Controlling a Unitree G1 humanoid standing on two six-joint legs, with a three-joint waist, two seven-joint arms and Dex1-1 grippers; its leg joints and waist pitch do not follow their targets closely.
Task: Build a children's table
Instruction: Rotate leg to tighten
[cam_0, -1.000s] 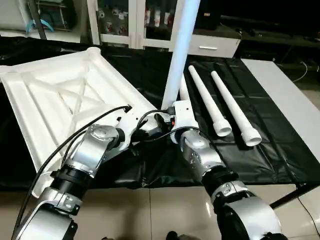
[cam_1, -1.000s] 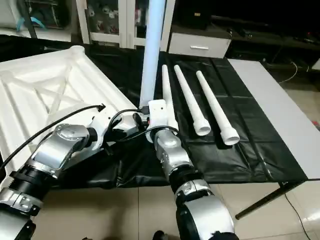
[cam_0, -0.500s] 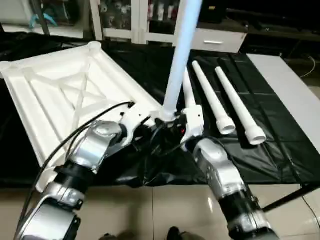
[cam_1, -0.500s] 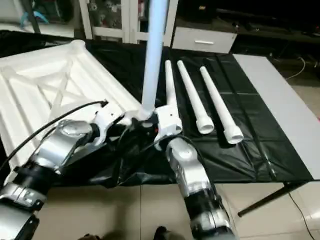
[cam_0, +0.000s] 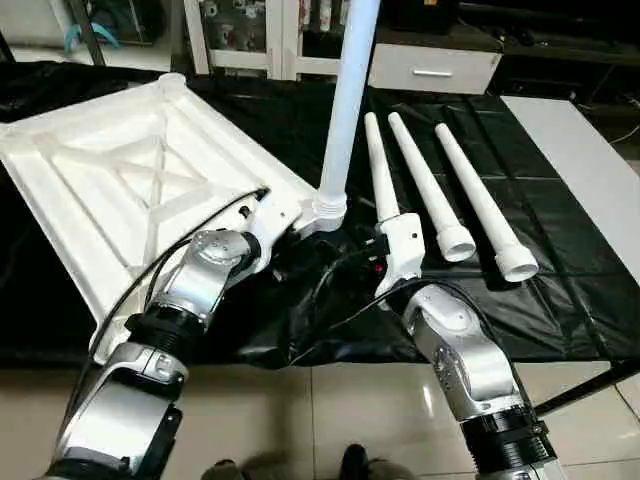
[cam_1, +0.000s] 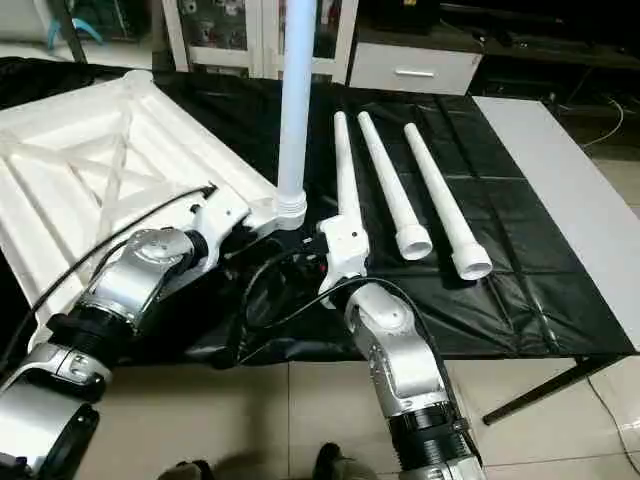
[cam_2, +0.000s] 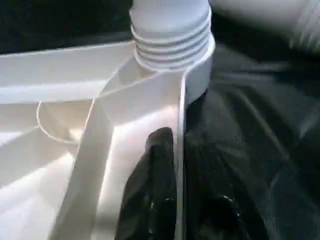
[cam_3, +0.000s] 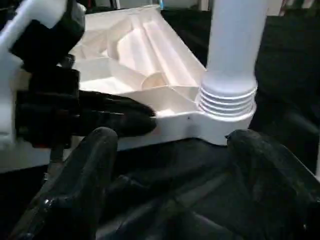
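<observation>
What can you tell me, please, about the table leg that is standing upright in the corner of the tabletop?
The upright leg is a smooth white plastic tube, ribbed at its wide base, which sits in the round near corner socket of the upturned tabletop. It rises past the top of the head views. The left gripper holds the tabletop's rim just beside it; the right gripper stands open and clear of it.

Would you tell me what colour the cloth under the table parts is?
Black: the cloth is plain and slightly glossy, clearest in the left eye view.

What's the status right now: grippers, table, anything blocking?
Left gripper pinching white ribbed plastic tabletop rim; right gripper open, empty. One white tube leg upright in corner socket; three legs on black cloth. Nothing blocking.
</observation>
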